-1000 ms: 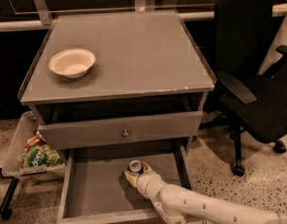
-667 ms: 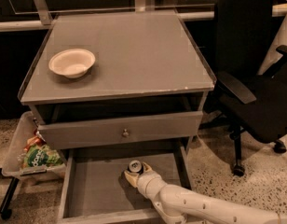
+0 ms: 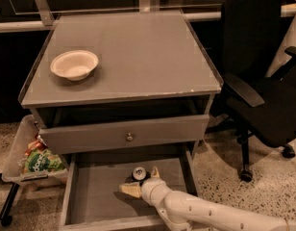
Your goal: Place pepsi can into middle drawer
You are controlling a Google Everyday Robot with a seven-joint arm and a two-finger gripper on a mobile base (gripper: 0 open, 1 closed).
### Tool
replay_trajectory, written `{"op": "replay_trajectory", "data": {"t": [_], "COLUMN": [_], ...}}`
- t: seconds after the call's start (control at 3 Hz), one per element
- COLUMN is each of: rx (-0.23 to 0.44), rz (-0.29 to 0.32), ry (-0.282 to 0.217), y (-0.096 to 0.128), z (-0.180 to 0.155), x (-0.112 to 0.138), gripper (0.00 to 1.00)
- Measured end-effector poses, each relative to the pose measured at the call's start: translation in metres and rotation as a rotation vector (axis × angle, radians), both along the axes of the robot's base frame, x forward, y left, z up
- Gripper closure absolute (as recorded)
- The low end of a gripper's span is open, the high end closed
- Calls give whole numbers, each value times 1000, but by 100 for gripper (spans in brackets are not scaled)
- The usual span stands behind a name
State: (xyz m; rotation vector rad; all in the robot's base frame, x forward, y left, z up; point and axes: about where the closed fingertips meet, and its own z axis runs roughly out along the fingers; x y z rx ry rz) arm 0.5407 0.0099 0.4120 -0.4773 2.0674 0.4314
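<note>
Speckled floor, grey cabinet, and the arm is low in the open drawer.
Nearest us, the white arm (image 3: 210, 215) stretches in from the bottom right, angling left and back into the open drawer (image 3: 95, 196). The gripper (image 3: 140, 181) has its fingers spread apart, and the pepsi can (image 3: 138, 172) stands upright on the drawer floor between them. Above sits the knobbed drawer front (image 3: 124, 136), farther back a white bowl (image 3: 74, 64) on the tabletop (image 3: 138, 47), with a black chair (image 3: 263, 81) at right.
</note>
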Motion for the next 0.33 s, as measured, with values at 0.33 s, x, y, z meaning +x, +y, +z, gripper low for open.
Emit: {"op": "replay_trajectory", "data": {"t": [0.33], "rx": [0], "rz": [0], "ry": [0], "y": [0], "z": [0], "x": [0], "gripper": [0]}}
